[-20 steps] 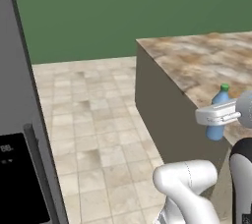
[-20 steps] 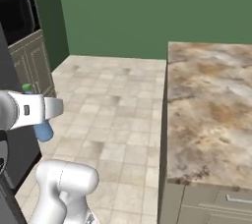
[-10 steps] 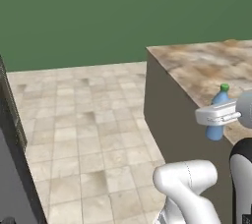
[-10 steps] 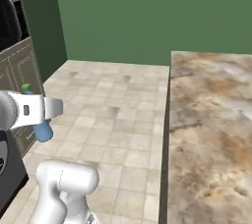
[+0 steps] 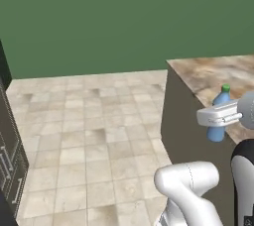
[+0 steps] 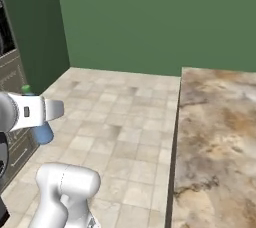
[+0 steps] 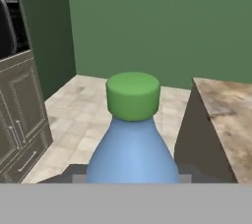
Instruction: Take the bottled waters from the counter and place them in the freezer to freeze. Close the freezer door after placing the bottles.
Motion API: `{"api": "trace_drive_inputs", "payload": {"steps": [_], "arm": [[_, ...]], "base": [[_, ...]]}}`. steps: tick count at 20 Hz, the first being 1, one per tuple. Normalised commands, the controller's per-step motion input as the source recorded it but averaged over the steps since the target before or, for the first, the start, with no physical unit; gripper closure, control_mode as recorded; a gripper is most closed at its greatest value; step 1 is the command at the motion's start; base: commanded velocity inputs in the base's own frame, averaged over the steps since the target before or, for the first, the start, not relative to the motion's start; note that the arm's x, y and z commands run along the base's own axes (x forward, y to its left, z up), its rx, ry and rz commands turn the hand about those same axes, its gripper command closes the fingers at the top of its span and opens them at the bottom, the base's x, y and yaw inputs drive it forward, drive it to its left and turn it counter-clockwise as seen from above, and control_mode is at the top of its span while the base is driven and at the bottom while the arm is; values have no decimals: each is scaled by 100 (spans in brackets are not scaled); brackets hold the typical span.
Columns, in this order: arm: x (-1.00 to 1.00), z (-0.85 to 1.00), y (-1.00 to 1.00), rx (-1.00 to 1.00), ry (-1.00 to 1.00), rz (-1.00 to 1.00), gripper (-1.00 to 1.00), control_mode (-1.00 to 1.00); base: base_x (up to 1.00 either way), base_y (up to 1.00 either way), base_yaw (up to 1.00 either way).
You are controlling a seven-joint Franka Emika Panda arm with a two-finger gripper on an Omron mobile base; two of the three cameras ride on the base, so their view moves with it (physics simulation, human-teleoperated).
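Beside the wide brown-and-beige marbled stone counter (image 5: 218, 74), above the pale tiled floor (image 5: 94, 136), carried upright, well clear of the edge. Held the small blue-tinted plastic bottle with green cap (image 7: 133, 139) in the closed two-finger gripper (image 5: 217, 117); better kept level and slow toward the freezer.

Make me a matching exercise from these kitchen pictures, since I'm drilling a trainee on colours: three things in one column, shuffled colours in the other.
Column one:
1. Round screw cap of the small blue-tinted plastic bottle clamped in the two-finger gripper
2. Flat back wall
3. Marbled stone countertop

Column two:
A. Brown and beige
B. Bright green
C. Dark green

Pairs: 1-B, 2-C, 3-A.
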Motion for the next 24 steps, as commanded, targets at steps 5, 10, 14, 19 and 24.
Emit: {"api": "trace_drive_inputs", "payload": {"steps": [5,10,14,19,24], "arm": [[0,0,0,0,0,0,100,100],[0,0,0,0,0,0,100,100],[0,0,0,0,0,0,100,100],[0,0,0,0,0,0,100,100],[0,0,0,0,0,0,100,100]], "base": [[97,-13,27],[74,-6,45],[54,-5,59],[22,-17,68],[0,-1,69]]}}
